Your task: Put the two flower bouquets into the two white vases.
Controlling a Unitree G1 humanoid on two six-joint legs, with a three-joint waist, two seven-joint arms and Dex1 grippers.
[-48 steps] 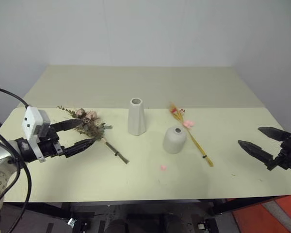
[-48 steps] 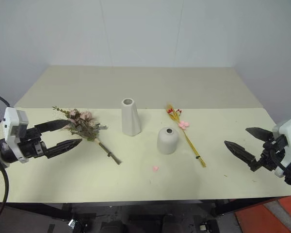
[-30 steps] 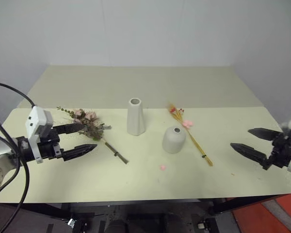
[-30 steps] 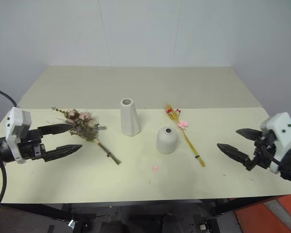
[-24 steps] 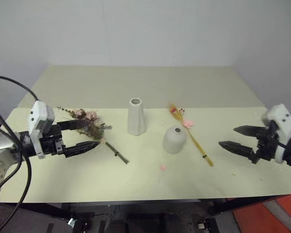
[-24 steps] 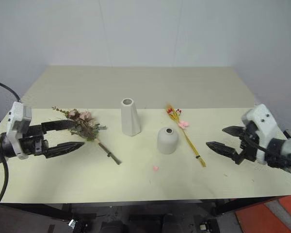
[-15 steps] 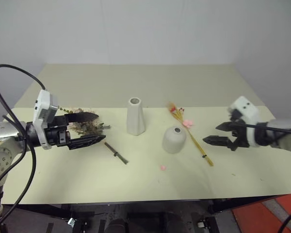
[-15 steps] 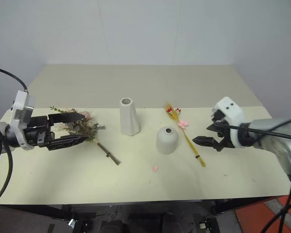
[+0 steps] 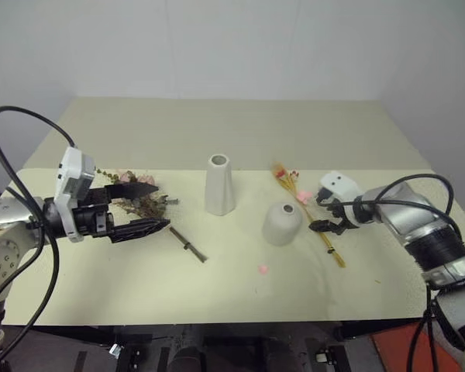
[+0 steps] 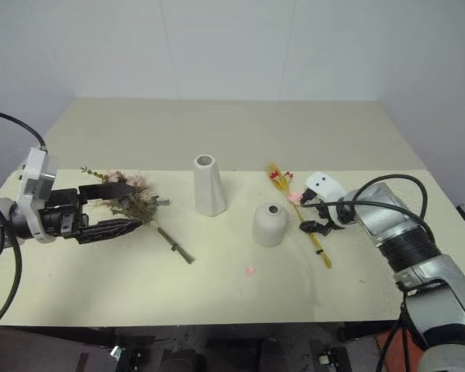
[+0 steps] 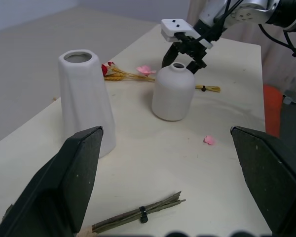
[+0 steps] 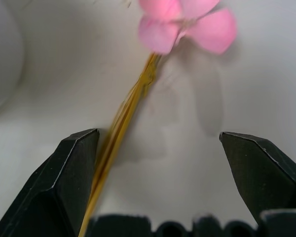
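Watching the yellow stalk bundle [image 9: 310, 209], right of centre: slim and golden, blooms toward upper left, stems running down-right. My right gripper [image 9: 325, 213], jaws spread, sits over it. Bushy pink rose bunch [image 9: 139, 200] lies centre-left, stems pointing lower right, below my left gripper [image 9: 149, 208]'s released fingers.

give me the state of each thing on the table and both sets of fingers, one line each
tall cone vase: upright, empty
squat dome vase: upright, empty
pink rose bouquet: lying flat on the table, not gripped
yellow stalk bundle: lying flat on the table, not gripped
loose pink bloom: lying alone on the table
left gripper: fingers open, in the air above the rose bouquet
right gripper: fingers open, astride the yellow stalks
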